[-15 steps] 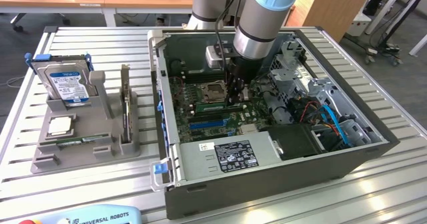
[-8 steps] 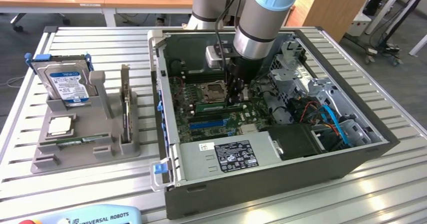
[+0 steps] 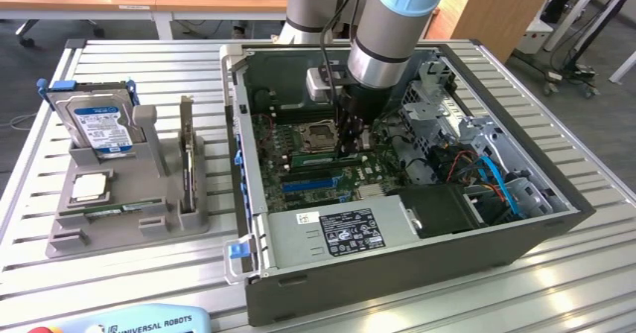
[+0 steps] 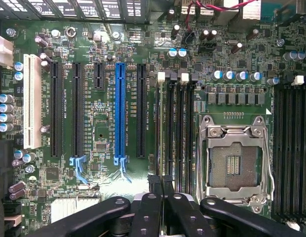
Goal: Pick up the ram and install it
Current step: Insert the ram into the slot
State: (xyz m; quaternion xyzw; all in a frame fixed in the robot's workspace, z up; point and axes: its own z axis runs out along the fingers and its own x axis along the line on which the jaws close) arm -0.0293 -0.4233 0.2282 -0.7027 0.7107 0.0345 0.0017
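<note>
My gripper (image 3: 353,145) is down inside the open computer case (image 3: 261,191), just to the exterior view's right of the processor socket (image 3: 318,134). In the wrist view its black fingertips (image 4: 153,183) are shut on the thin top edge of the ram (image 4: 160,128). The ram stands edge-on in the outermost memory slot on its side of the socket (image 4: 234,158), with a white latch (image 4: 161,76) at its far end. Whether it is fully seated I cannot tell. A second green stick like it (image 3: 119,208) lies flat on the grey holder (image 3: 100,236) outside the case.
The holder also carries a blue-labelled hard drive (image 3: 100,124), a square silver processor (image 3: 89,188) and an upright card (image 3: 186,147). More memory slots (image 4: 182,133) lie beside the ram, and a blue expansion slot (image 4: 121,113) further off. Drive cage and cables (image 3: 487,176) crowd the case's right.
</note>
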